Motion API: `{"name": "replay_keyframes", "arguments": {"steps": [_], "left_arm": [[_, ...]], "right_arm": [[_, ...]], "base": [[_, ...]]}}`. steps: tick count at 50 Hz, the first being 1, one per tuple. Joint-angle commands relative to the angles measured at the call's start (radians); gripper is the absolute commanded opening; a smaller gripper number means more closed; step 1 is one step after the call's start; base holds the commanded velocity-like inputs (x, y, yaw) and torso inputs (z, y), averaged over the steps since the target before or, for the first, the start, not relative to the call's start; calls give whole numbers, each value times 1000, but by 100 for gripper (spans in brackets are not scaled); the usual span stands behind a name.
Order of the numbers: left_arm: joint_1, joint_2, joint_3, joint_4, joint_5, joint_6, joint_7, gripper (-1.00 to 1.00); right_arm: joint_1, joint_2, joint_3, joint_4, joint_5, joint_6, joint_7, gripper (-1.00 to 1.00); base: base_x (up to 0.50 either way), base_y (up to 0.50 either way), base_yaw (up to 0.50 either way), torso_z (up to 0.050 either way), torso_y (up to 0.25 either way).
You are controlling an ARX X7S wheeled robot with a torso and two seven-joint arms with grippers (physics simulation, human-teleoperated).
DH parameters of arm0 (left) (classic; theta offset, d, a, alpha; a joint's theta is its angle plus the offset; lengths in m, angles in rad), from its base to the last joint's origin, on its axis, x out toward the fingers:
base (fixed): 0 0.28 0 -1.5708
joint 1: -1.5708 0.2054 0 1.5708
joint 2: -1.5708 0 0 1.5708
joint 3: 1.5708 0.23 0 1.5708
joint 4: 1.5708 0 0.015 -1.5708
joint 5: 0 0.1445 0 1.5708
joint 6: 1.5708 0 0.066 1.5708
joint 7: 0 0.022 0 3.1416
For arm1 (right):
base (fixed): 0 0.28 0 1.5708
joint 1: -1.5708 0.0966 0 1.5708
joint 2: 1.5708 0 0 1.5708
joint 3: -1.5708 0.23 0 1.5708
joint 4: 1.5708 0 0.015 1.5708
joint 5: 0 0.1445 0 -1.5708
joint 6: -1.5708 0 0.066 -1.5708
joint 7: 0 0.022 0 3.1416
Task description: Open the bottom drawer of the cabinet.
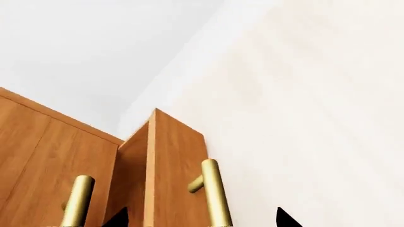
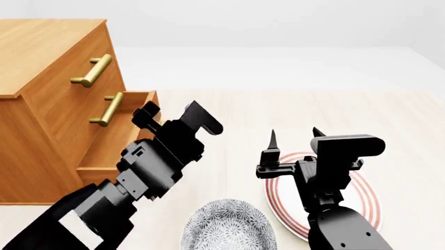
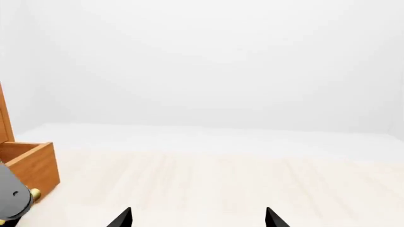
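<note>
The cabinet [image 2: 49, 94] stands at the left in the head view. The bottom drawer [image 2: 111, 148] is pulled partly out, while the two upper drawers sit flush. My left gripper [image 2: 147, 115] is at the drawer's front. In the left wrist view the bottom drawer front [image 1: 173, 170] juts out, and its brass handle [image 1: 211, 194] lies between my left gripper's [image 1: 200, 218] wide-apart fingertips [image 1: 117, 218], which do not touch it. My right gripper [image 2: 293, 136] is open and empty above the table. In its own wrist view [image 3: 197, 218] it faces bare table.
A red-ringed white plate [image 2: 365, 208] lies under my right arm. A grey patterned bowl [image 2: 226, 226] sits at the near edge between the arms. The middle drawer's handle [image 1: 79, 201] is beside the left gripper. The open drawer's corner [image 3: 31, 163] shows in the right wrist view.
</note>
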Motion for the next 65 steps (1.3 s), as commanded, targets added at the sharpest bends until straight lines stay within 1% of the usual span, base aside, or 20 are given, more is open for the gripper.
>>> {"name": "replay_keyframes", "arguments": {"steps": [1, 4, 5, 6, 7, 9, 10, 18, 19, 20, 23, 24, 25, 26, 31, 40, 48, 53, 65], "left_arm": [[-27, -85, -147, 269, -88, -113, -77, 100], [-26, -76, -209, 251, -111, -129, -106, 100], [-23, -75, -231, 244, -125, -111, -94, 100], [-29, -65, -243, 217, -114, -122, -128, 100], [-27, -66, -251, 207, -130, -104, -96, 100], [-31, -51, -277, 156, -134, -109, -113, 100], [-31, -53, -274, 148, -146, -88, -74, 100], [-32, -38, -307, 60, -171, -59, -37, 100], [-39, -25, -317, 35, -159, -86, -87, 100], [-36, -27, -326, 34, -183, -78, -46, 100], [-35, -28, -361, 42, -215, -104, -49, 100], [-36, -30, -358, 46, -212, -103, -51, 100], [-48, -12, -381, 4, -200, -139, -120, 100], [-44, -19, -368, 13, -204, -122, -88, 100], [-53, -19, -371, -12, -189, -122, -116, 100], [-59, -20, -367, -54, -182, -113, -113, 100], [-72, -8, -373, -138, -204, -94, -47, 100], [-71, -5, -374, -172, -202, -76, -38, 100], [-103, 29, -360, -384, -155, 37, -8, 100]], "right_arm": [[0, 2, -2, 5, 4, -6, 2, 100], [0, 2, -5, 10, 4, -11, 2, 100], [-1, 2, -5, 12, 4, -13, 2, 100], [0, 1, -5, 14, 4, -14, 3, 100], [0, 1, -5, 15, 4, -14, 4, 100], [0, 2, -6, 13, 5, -14, 5, 100], [-1, 2, -6, 12, 6, -14, 5, 100], [-2, 5, -8, 12, 8, -16, 8, 100], [-2, 5, -8, 12, 9, -17, 8, 100], [-2, 5, -8, 12, 9, -17, 9, 100], [-2, 6, -11, 13, 9, -17, 10, 100], [-1, 6, -11, 12, 9, -17, 10, 100], [-1, 7, -11, 11, 11, -16, 10, 100], [0, 7, -10, 11, 12, -15, 11, 100], [4, 8, -14, 11, 14, -12, 13, 100], [8, 11, -19, 9, 18, -7, 17, 100], [11, 14, -19, 6, 23, -4, 22, 100], [7, 16, -21, 8, 23, -8, 24, 100], [3, 18, -24, 20, 25, -21, 25, 100]], "base": [[0, 0, 0, 0, 0], [0, 0, 0, 0, 0], [0, 0, 0, 0, 0], [0, 0, 0, 0, 0], [0, 0, 0, 0, 0], [0, 0, 0, 0, 0], [0, 0, 0, 0, 0], [0, 0, 0, 0, 0], [0, 0, 0, 0, 0], [0, 0, 0, 0, 0], [0, 0, 0, 0, 0], [0, 0, 0, 0, 0], [0, 0, 0, 0, 0], [0, 0, 0, 0, 0], [0, 0, 0, 0, 0], [0, 0, 0, 0, 0], [0, 0, 0, 0, 0], [0, 0, 0, 0, 0], [0, 0, 0, 0, 0]]}}
